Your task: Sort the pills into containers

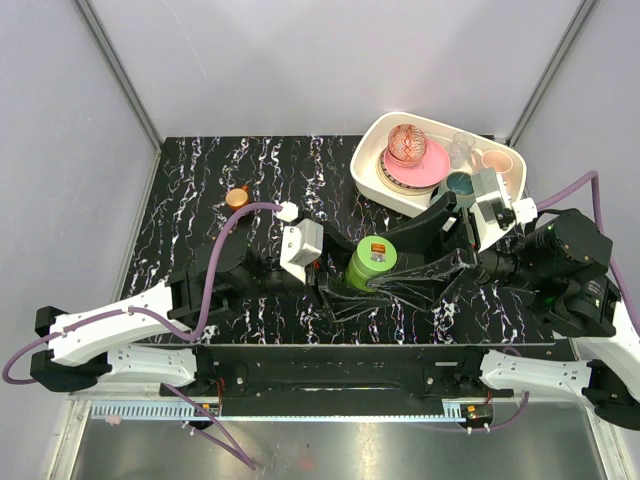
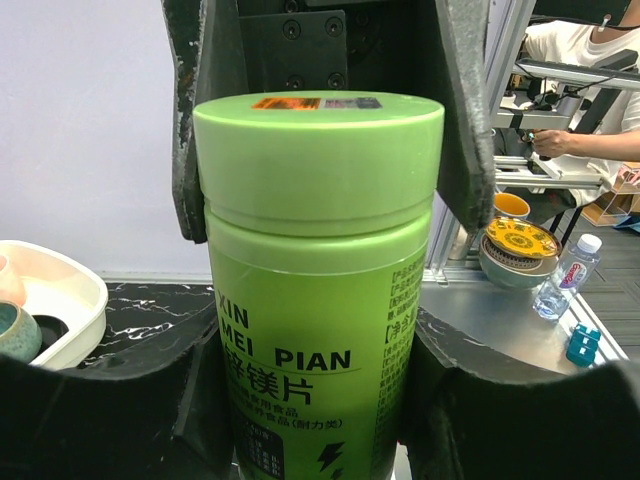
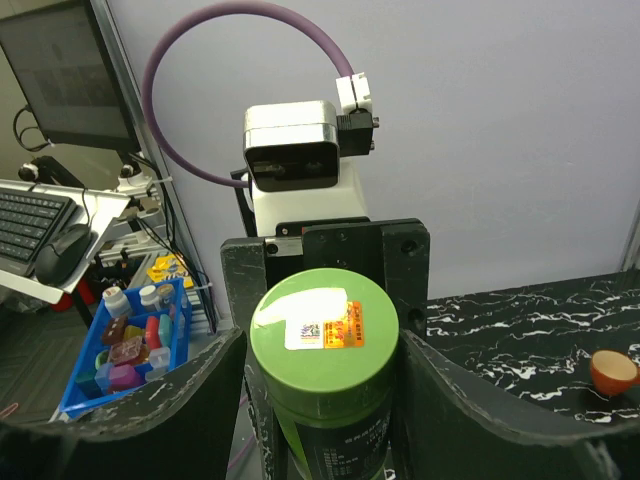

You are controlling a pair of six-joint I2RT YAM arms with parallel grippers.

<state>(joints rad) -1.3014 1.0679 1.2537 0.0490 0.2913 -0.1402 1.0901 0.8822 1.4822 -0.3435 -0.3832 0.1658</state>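
A green pill bottle [image 1: 372,260] with a green lid is held upright in the air, well above the black marbled table. My left gripper [image 2: 320,400] is shut on its body, with both pads pressed to the sides of the bottle [image 2: 320,250]. My right gripper [image 3: 322,400] reaches in from the opposite side. Its fingers sit against both sides of the lid of the bottle [image 3: 322,345]. In the top view the left gripper [image 1: 345,287] and right gripper [image 1: 385,262] meet at the bottle. The dark pill box is out of view, and no loose pills show.
A small orange cup [image 1: 237,197] stands at the back left, also in the right wrist view [image 3: 613,372]. A white tray [image 1: 368,175] with a pink plate, bowls and cups sits at the back right, and its edge shows in the left wrist view [image 2: 80,290].
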